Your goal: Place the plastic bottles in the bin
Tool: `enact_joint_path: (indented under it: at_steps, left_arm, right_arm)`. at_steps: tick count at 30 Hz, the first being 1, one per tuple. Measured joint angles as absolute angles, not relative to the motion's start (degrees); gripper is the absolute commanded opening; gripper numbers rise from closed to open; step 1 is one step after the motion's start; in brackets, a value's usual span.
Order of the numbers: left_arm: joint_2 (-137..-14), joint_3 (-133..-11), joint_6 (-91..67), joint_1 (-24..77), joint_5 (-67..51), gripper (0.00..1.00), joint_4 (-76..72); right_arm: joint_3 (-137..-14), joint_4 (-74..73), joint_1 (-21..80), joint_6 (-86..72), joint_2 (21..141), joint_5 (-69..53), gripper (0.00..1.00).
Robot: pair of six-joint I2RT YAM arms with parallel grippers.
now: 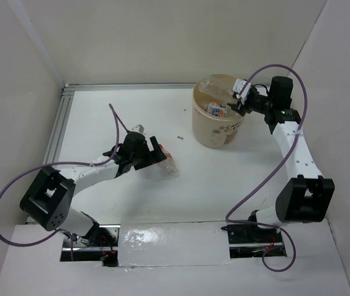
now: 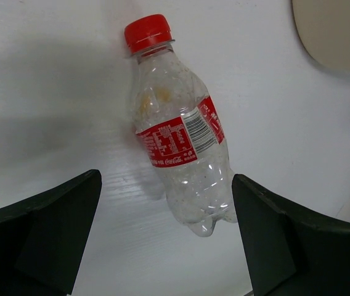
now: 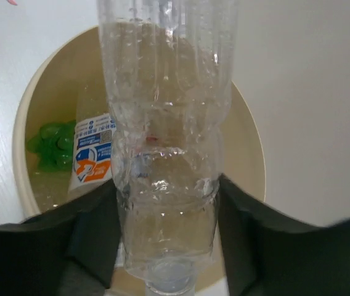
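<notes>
A large round tan bin (image 1: 215, 139) stands on the white counter (image 1: 101, 114), toward the far right. Seen from the right wrist, its inside (image 3: 58, 80) holds a crumpled green bottle (image 3: 52, 145) against the left wall. Just beside that lies a clear bottle with a white, blue and orange label (image 3: 93, 154). More may lie beneath, but the view is blocked.

The right jaws hang over the bin's far right rim. They are partly open and press against both sides of a clear, unlabelled plastic bottle (image 3: 166, 123). That bottle sticks out from the jaws over the bin's mouth (image 1: 212, 88), above the rim rather than inside.

One more bottle lies on its side on the counter, well left of the bin, near the middle. It is clear with a red cap and a red and white label (image 2: 181, 135). The left jaws hover over it, spread wide and holding nothing, with one finger on either side of the bottle's lower half and not touching it.

White walls close in the counter at the back and on both sides, and a metal rail (image 1: 58, 132) runs along its left edge. Bare counter lies between the red-capped bottle and the bin.
</notes>
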State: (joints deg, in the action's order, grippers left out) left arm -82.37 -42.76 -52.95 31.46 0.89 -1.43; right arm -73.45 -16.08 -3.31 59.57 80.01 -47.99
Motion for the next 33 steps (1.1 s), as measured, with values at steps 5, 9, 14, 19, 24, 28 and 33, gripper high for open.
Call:
enact_joint_path:
  at_steps: [5,9,14,19,24,28,33]
  left_arm:
    - [-87.4,-45.8,-52.9,32.8,0.8,1.0,-2.2]
    - [-91.4,-49.0,-52.9,33.9,1.0,1.0,-2.1]
    - [-95.4,-51.7,-52.6,35.1,1.5,0.93,-1.7]
    - [-99.7,-55.2,-51.0,36.4,1.6,0.38,-1.2]
    - [-98.4,-55.7,-48.6,38.0,2.2,0.14,0.3]
    - [-91.5,-61.0,-43.5,40.6,2.1,0.13,4.8]
    - [-89.3,-74.2,-39.1,42.1,0.1,0.13,1.3]
  right_arm:
    - [-79.3,-17.5,-3.4,59.3,85.8,-49.6,1.0]
    - [-79.5,-17.8,-3.9,57.4,85.6,-51.2,1.0]
    - [-78.6,-17.5,-6.8,52.1,81.4,-54.3,1.0]
    - [-75.3,-17.8,-10.6,47.7,72.5,-58.7,1.0]
    - [-71.1,-22.7,-13.9,46.9,65.5,-62.5,1.0]
    - [-68.6,-34.7,-16.8,53.5,64.8,-64.4,0.65]
    - [-61.6,-50.7,-17.2,66.2,64.8,-65.2,0.02]
